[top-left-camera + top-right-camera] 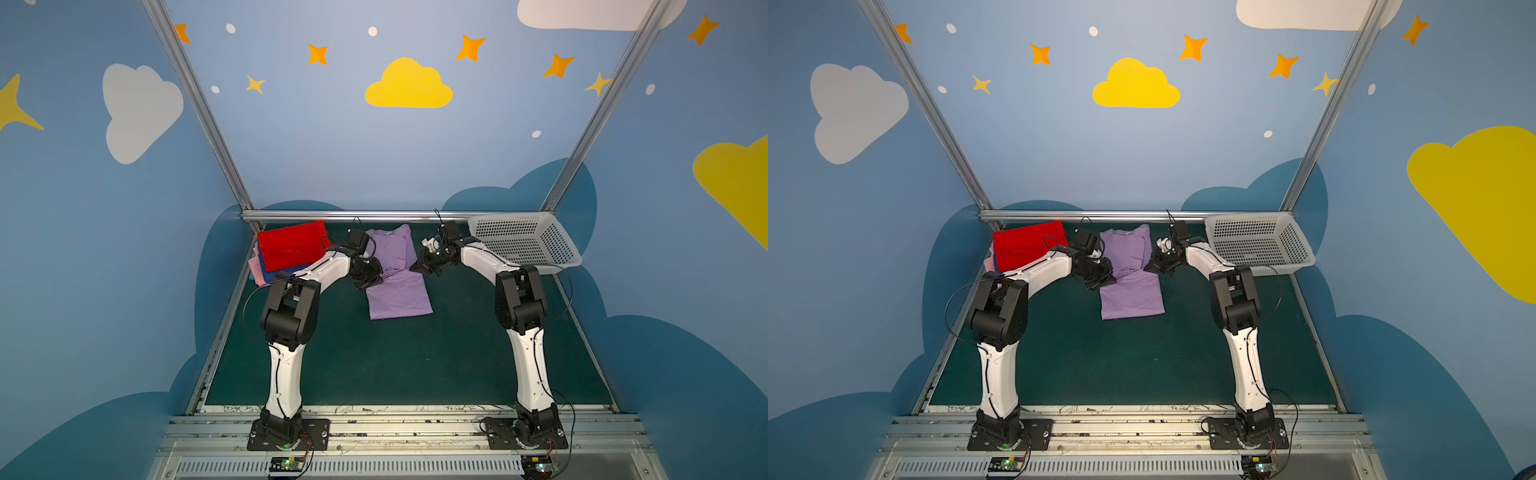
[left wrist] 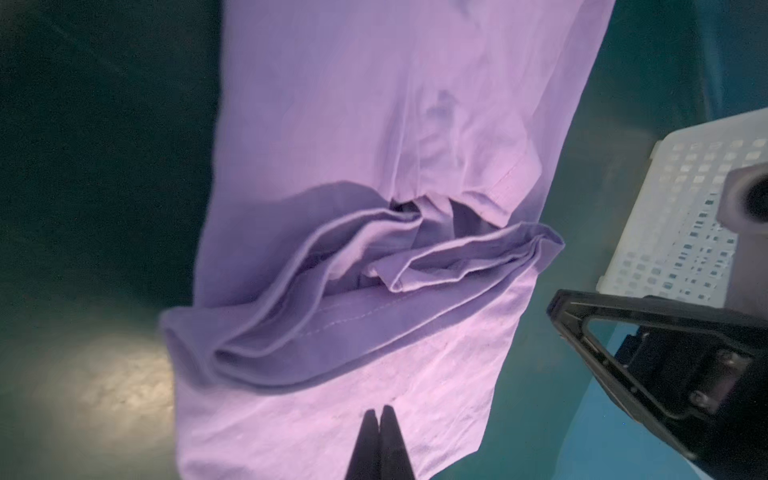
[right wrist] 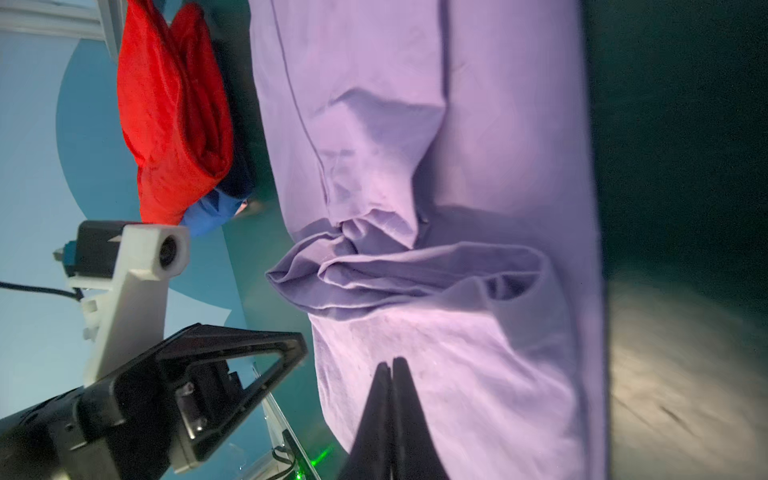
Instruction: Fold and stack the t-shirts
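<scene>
A lavender t-shirt [image 1: 397,291] [image 1: 1131,295] lies on the green mat as a long strip, bunched into a ridge across its middle [image 2: 374,270] [image 3: 407,266]. My left gripper [image 1: 379,281] [image 2: 379,411] is shut over the strip's left edge, level with the ridge. My right gripper [image 1: 412,268] [image 3: 391,362] is shut at the right edge. Neither has cloth showing between its fingertips, and each wrist view shows the opposite gripper beside the shirt. At the back left, a folded red t-shirt [image 1: 291,245] [image 3: 174,104] tops a blue one [image 1: 276,275] and a pink one [image 1: 255,268].
A white perforated basket [image 1: 523,241] [image 1: 1258,243] [image 2: 673,232] stands tilted at the back right corner, behind my right arm. An aluminium rail [image 1: 353,215] runs along the back edge of the mat. Blue painted walls close in three sides.
</scene>
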You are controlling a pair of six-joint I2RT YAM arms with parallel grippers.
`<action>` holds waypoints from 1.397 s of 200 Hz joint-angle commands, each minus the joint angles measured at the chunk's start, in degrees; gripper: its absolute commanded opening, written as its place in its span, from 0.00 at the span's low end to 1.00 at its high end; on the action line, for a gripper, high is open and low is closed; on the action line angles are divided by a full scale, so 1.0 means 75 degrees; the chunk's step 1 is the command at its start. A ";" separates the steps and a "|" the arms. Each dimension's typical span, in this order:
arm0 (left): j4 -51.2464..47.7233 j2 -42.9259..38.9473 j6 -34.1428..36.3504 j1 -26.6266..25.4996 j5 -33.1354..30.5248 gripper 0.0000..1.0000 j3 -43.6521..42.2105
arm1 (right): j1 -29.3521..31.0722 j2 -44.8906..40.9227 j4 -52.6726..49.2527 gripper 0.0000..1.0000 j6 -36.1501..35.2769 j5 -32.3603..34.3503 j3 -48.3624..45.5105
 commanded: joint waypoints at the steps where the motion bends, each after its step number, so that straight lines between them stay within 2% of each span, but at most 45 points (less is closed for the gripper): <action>1: 0.0056 0.0345 0.0001 0.0102 0.0222 0.04 0.0307 | 0.0178 0.0569 -0.0275 0.00 -0.0225 -0.0256 0.0541; 57: -0.0331 0.1912 0.0273 0.0401 0.0023 0.04 0.2119 | 0.0003 0.1741 -0.0277 0.00 0.0091 -0.0368 0.1753; 83: -0.0405 0.2650 0.0264 0.0615 0.0334 0.04 0.3102 | -0.0093 0.1962 -0.0048 0.00 0.0212 -0.0447 0.1969; 115: -0.0852 0.3025 0.0329 0.0679 0.0246 0.04 0.3991 | -0.0183 0.1662 0.0271 0.01 0.0270 -0.0499 0.1947; 150: -0.1275 0.2486 0.0518 0.0742 -0.0064 0.04 0.4166 | -0.0288 0.0593 -0.0004 0.02 -0.0086 -0.0145 0.1472; 175: -0.1080 0.1078 0.0605 0.0715 -0.0331 0.08 0.3043 | -0.0287 -0.0844 -0.0183 0.09 -0.0579 0.0566 0.0130; 200: -0.0523 -0.0739 0.0504 0.0559 -0.0737 0.17 0.0860 | -0.0281 -0.2294 -0.0226 0.21 -0.0903 0.1058 -0.1627; 226: 0.0139 -0.2304 0.0263 0.0183 -0.0987 0.23 -0.1510 | -0.0161 -0.3535 -0.0129 0.20 -0.1110 0.1374 -0.3415; 251: 0.0938 -0.3101 -0.0126 -0.0251 -0.1008 0.29 -0.3267 | -0.0066 -0.4241 0.0031 0.22 -0.1220 0.1208 -0.4760; 279: 0.2161 -0.3272 -0.0765 -0.0567 -0.0565 0.47 -0.4613 | -0.0077 -0.4470 0.0335 0.30 -0.1073 0.1015 -0.5783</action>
